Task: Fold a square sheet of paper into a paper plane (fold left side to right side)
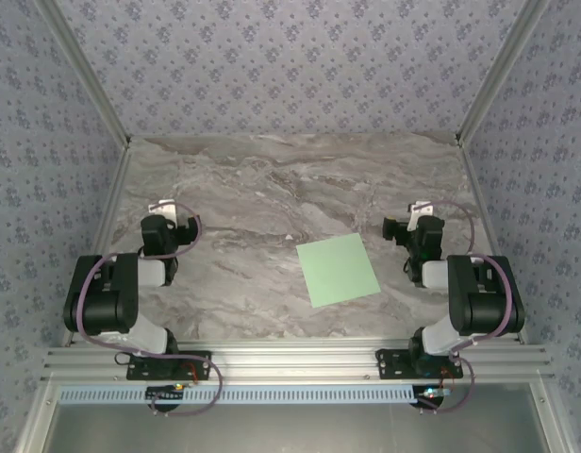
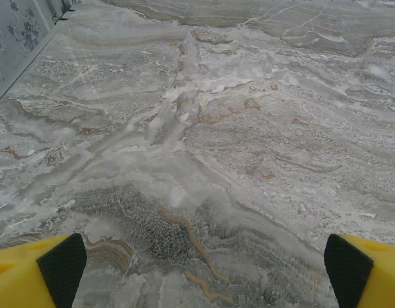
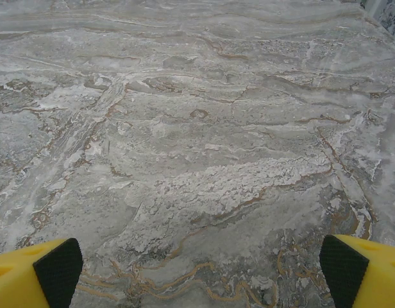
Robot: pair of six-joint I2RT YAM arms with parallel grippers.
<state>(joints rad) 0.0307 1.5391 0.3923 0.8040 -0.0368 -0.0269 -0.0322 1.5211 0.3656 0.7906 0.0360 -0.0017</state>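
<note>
The square sheet of paper [image 1: 338,270], pale green and unfolded, lies flat on the marble table [image 1: 272,189], right of centre and slightly rotated. My right gripper [image 1: 410,225] hangs just to the sheet's right, a short gap away, apart from it. My left gripper [image 1: 173,223] is far to the sheet's left. In the left wrist view the left gripper [image 2: 204,269] stands open, its yellow fingers [image 2: 56,269] wide apart over bare marble. The right gripper [image 3: 201,269] is open too, with its black pads [image 3: 342,266] at the frame's corners and nothing between them.
Patterned walls close the table in at the back and both sides, with aluminium posts [image 1: 107,113] along the edges. An aluminium rail [image 1: 290,363] runs along the near edge, where both arm bases are bolted.
</note>
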